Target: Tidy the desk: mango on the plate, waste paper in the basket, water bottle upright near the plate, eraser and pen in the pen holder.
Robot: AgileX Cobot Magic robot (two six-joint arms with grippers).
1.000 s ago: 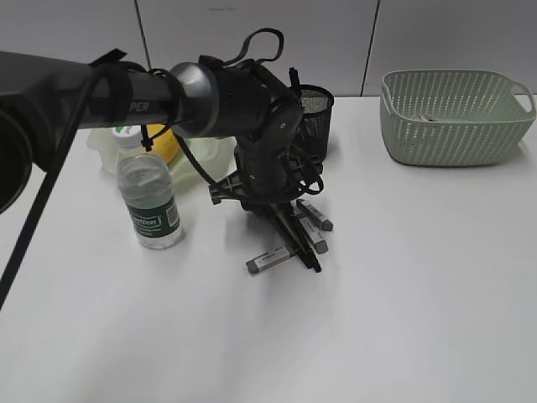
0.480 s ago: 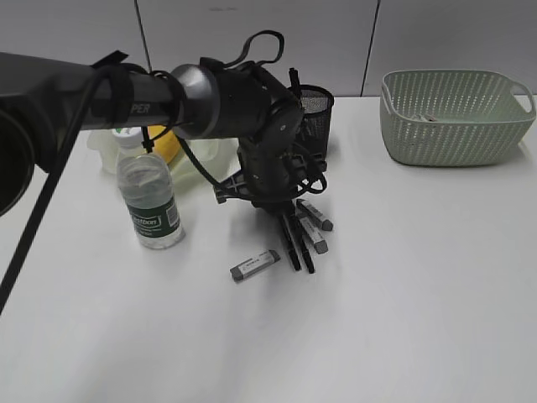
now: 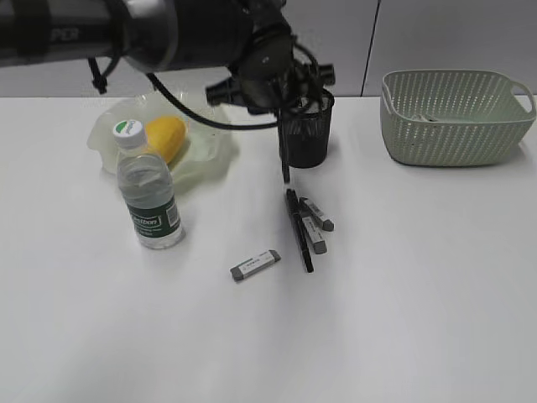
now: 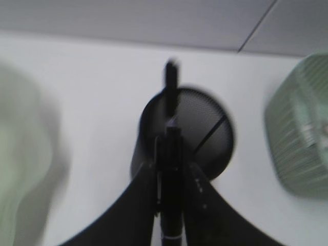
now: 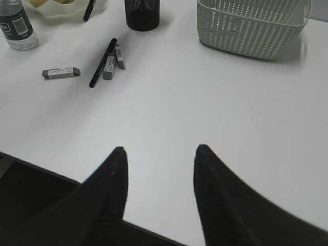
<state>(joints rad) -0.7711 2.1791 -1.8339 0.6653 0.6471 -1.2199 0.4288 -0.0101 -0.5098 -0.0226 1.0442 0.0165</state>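
I had the left hand (image 4: 172, 154) clamped on a black pen (image 4: 171, 169), which hung nearly upright in front of the pen holder (image 3: 306, 128), its lower tip clear of the desk (image 3: 403, 294). In the left wrist view the pen lay across the holder's open mouth, though that view was blurred and I could not tell whether the tip was inside the rim. The right hand (image 5: 159, 154) hovered high over the near edge of the desk, its jaws wide apart and holding nothing.

A second black pen (image 3: 298, 230) lay flat on the desk in front of the holder, with two grey erasers (image 3: 316, 222) just beside it on its right and a third eraser (image 3: 254, 264) lying apart to its left. The mango (image 3: 165, 137) sat in the plate (image 3: 205, 159), and the water bottle (image 3: 148, 192) stood upright just in front of that plate. The basket (image 3: 453, 117) sat at the far right of the desk, with something pale inside that I could not make out.
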